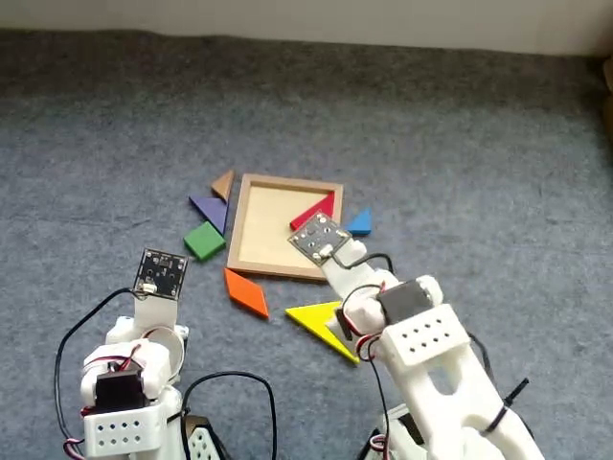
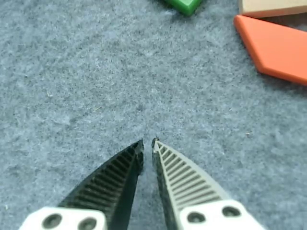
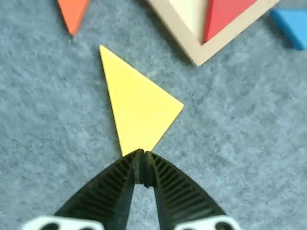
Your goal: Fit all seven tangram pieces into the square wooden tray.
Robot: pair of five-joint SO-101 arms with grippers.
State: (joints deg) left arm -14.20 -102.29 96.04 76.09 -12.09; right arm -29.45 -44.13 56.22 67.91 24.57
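Note:
The square wooden tray (image 1: 251,228) lies mid-table with a red triangle (image 1: 317,209) inside, by its right wall. Around it lie a blue triangle (image 1: 359,223), a tan triangle (image 1: 223,183), a purple piece (image 1: 211,211), a green square (image 1: 203,240), an orange parallelogram (image 1: 246,291) and a yellow triangle (image 1: 321,319). My right gripper (image 3: 144,157) is shut, its tips over the near corner of the yellow triangle (image 3: 136,103), which lies flat. My left gripper (image 2: 147,143) is slightly open over bare carpet, short of the orange parallelogram (image 2: 273,48) and the green square (image 2: 184,5).
Grey carpet covers the whole table. The right arm (image 1: 421,335) reaches in from the front and hides part of the yellow triangle. The left arm (image 1: 134,364) stands at the front left. The tray's corner (image 3: 199,55) lies just beyond the yellow triangle.

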